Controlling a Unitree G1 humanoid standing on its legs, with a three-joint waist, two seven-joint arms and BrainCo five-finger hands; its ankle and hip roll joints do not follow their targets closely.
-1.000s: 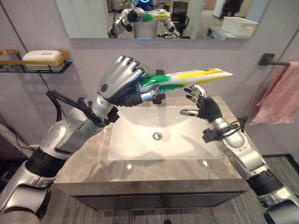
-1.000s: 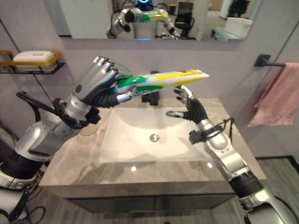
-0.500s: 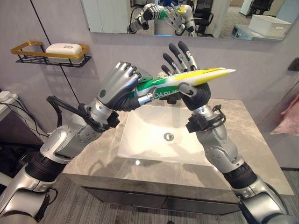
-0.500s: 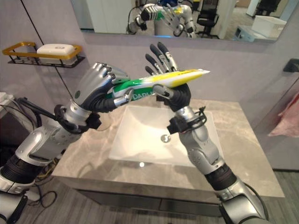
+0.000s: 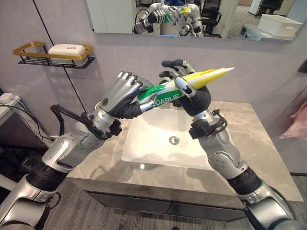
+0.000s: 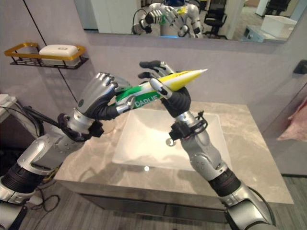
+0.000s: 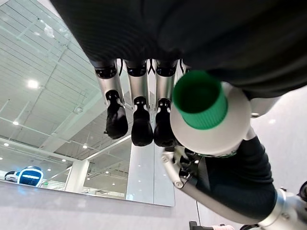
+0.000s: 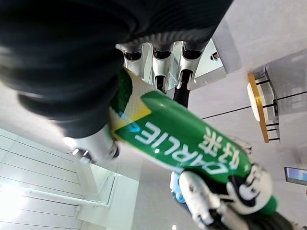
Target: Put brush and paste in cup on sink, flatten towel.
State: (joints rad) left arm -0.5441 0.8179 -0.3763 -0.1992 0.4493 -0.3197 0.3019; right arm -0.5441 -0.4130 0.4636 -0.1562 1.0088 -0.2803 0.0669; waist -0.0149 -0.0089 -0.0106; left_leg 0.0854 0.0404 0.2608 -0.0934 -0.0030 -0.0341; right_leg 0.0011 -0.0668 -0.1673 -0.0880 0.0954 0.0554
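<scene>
My left hand point(image 5: 121, 92) is curled tight round the cap end of the toothpaste tube point(image 5: 168, 94), which I hold up in the air over the basin point(image 5: 165, 139), well above the worktop point(image 5: 242, 143). My right hand point(image 5: 188, 88) has its fingers closing over the middle of the same tube from the far side, thumb across the front, but only my left hand grips it yet.

I think the risk lies in the handover. If my left hand lets go before the right has a firm hold, the soft tube could slip and drop into the basin. If both hands pull against each other, the tube may bend or squeeze, though the green cap point(image 7: 200, 99) looks screwed on.

To the left, a soap dish sits on a wall shelf point(image 5: 53, 53), well clear. The mirror point(image 5: 192, 17) hangs behind my hands. At the far right a pink towel point(image 5: 296, 123) hangs by the wall. I cannot make out the cup or the brush, so where the tube should go is unclear from here.
</scene>
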